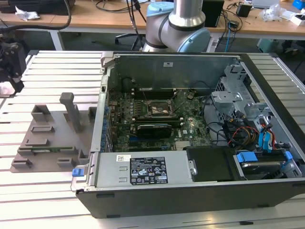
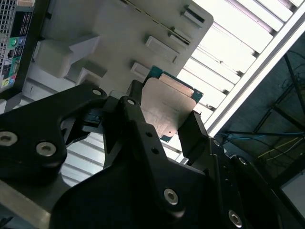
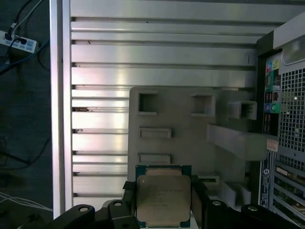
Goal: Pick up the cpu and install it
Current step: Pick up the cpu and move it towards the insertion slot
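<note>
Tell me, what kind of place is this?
Probably a robotics lab or workshop: a robot arm stands behind an open computer case on a slotted metal table, and its gripper holds a cpu.

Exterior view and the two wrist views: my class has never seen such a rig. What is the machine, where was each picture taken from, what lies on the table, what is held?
The machine is a robot arm with a two-fingered gripper. The exterior view comes from a camera off the arm; both wrist views from cameras riding near its wrist. On the slatted metal table lie a grey holder tray and an open computer case. The gripper is shut on the cpu, near the tray.
</note>
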